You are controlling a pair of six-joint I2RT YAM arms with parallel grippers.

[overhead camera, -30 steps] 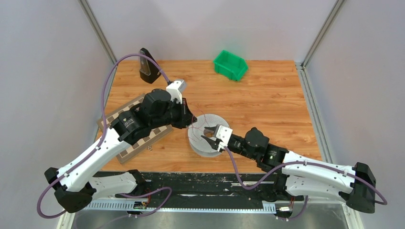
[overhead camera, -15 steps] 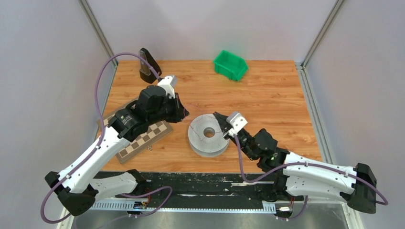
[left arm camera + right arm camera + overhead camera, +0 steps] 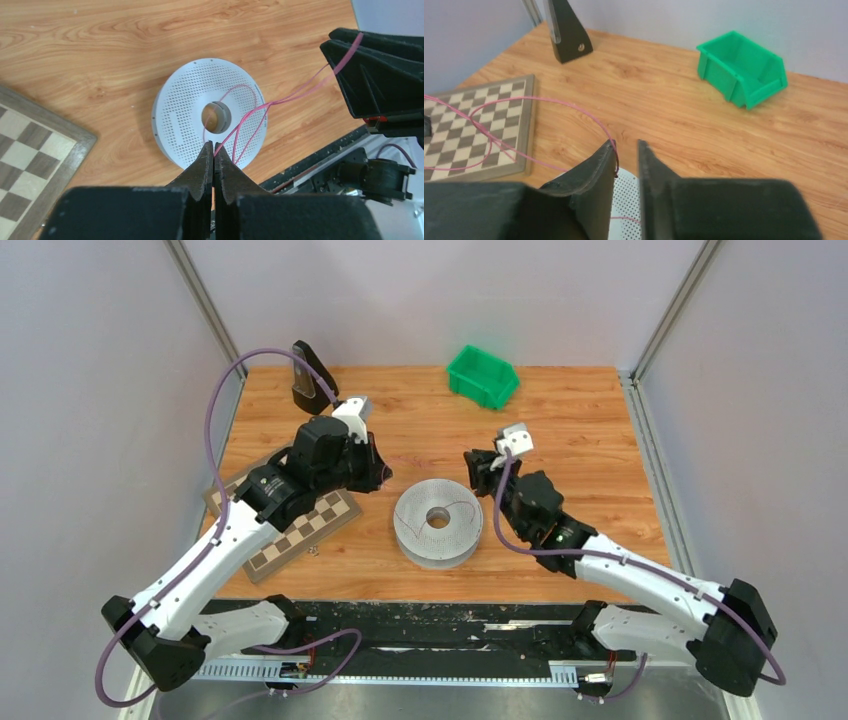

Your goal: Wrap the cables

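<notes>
On the wooden table (image 3: 560, 440), a chessboard (image 3: 300, 530) lies left, the grey reel (image 3: 420, 540) centre, a green bin (image 3: 482, 376) far back; the left hand (image 3: 214, 147) pinches the pink cable (image 3: 346, 50), which loops across the reel's top; only the wrist views show the cable clearly; the right hand (image 3: 626, 147) stands narrowly parted, the cable hooked over one finger.

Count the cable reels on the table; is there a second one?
1. The grey reel lies flat mid-table, right of the chessboard, with the pink cable trailing off it. The green bin at the far edge shows none, though its inside is partly hidden.
</notes>
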